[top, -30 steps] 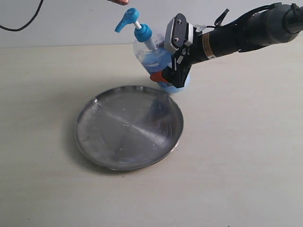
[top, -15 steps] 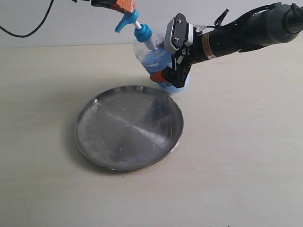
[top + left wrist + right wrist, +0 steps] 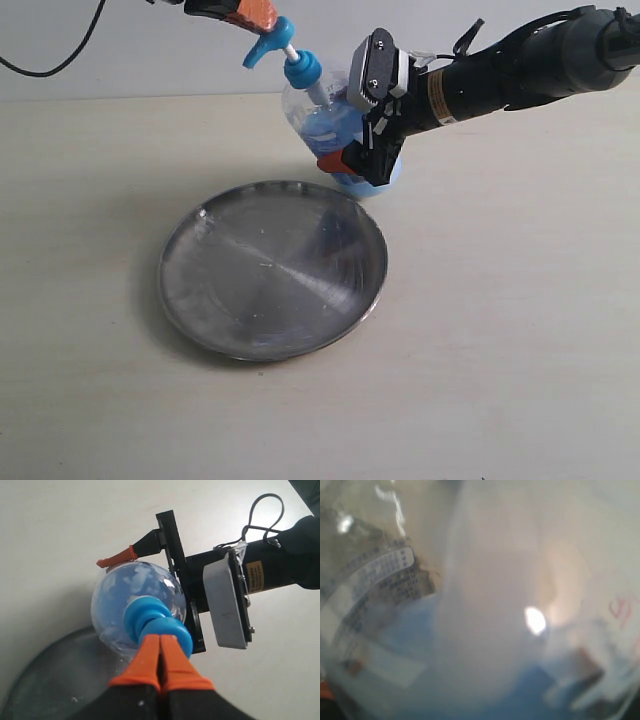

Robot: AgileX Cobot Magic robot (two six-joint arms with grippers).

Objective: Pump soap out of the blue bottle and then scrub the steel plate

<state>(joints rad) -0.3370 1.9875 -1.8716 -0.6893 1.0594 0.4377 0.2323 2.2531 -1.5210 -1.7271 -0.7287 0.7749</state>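
Steel plate [image 3: 270, 270] lies flat on the pale tabletop [image 3: 500, 380], waiting for its wash. Just beyond the plate's far rim, the blue bottle [image 3: 322, 122] is tipped toward the plate. Its spout leans out on the plate's side, apparently so that whatever comes out lands on the metal. The right gripper [image 3: 360, 162], reaching in from past the plate's far edge, is clamped wide around the bottle's round body and steadies it at that tilt. Above the bottle, the left gripper [image 3: 160, 645] has its orange fingertips pinched together and set against the pump head [image 3: 270, 40], a blunt point suited to pressing down. No soap can be made out on the plate, and the pumping step looks about to begin.
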